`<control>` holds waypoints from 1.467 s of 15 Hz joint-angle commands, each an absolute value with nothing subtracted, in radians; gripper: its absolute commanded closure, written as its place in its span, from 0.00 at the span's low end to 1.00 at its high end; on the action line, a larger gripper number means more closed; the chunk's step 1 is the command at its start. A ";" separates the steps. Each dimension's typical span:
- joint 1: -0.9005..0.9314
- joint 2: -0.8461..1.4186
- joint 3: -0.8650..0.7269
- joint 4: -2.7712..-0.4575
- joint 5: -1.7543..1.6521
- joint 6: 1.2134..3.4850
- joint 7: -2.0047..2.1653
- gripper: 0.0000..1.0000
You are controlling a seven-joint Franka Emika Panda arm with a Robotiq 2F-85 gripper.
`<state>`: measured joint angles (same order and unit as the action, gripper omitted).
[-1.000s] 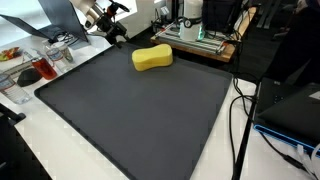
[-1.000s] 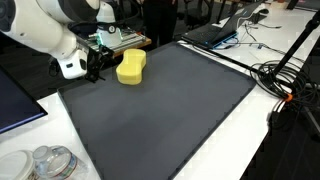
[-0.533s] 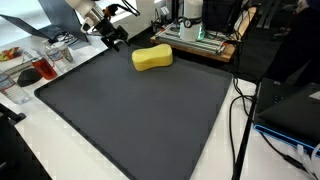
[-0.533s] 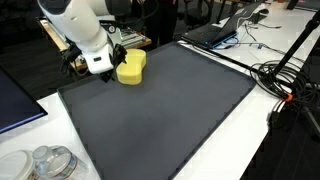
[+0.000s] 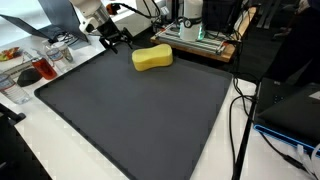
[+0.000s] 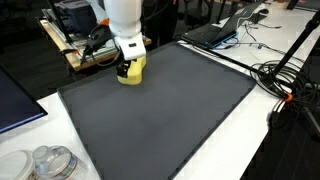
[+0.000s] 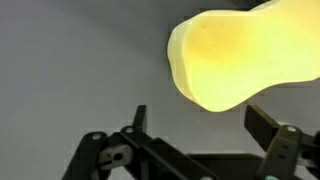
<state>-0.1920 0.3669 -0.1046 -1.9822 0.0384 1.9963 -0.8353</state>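
my pincer [image 7: 200, 125] hangs released, jaws spread wide and empty, low over the dark matte mat [image 5: 130, 115] near one of its edges. the yellow sponge [image 7: 250, 55] lies just ahead of me, shifted toward one finger's side and not between the jaws. its long axis runs across the wrist view. it looks like soft foam, waisted like a peanut, with rounded edges.

A yellow sponge [image 5: 152, 58], peanut-shaped with two rounded lobes and a narrowed waist, is seen lying flat, broad face upward, close to one edge of the dark mat [image 5: 140, 115].
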 commanded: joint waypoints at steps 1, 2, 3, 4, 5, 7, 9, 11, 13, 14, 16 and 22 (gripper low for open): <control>-0.156 0.296 -0.080 -2.077 -0.054 2.080 -0.798 0.00; -0.143 0.282 -0.075 -2.099 -0.079 2.104 -0.783 0.00; -0.129 0.272 -0.071 -2.117 -0.104 2.121 -0.762 0.00; -0.115 0.264 -0.066 -2.129 -0.126 2.129 -0.727 0.00; -0.104 0.257 -0.060 -2.138 -0.139 2.133 -0.698 0.00; -0.084 0.240 -0.047 -2.155 -0.147 2.129 -0.627 0.00; -0.060 0.221 -0.042 -2.173 -0.169 2.146 -0.526 0.00; -0.044 0.210 -0.033 -2.176 -0.175 2.131 -0.432 0.00; -0.031 0.201 -0.026 -2.180 -0.171 2.119 -0.342 0.00; -0.026 0.197 -0.023 -2.181 -0.161 2.120 -0.302 0.00; -0.016 0.187 -0.018 -2.188 -0.155 2.136 -0.221 0.00; 0.013 0.165 -0.018 -2.193 -0.177 2.202 -0.015 0.00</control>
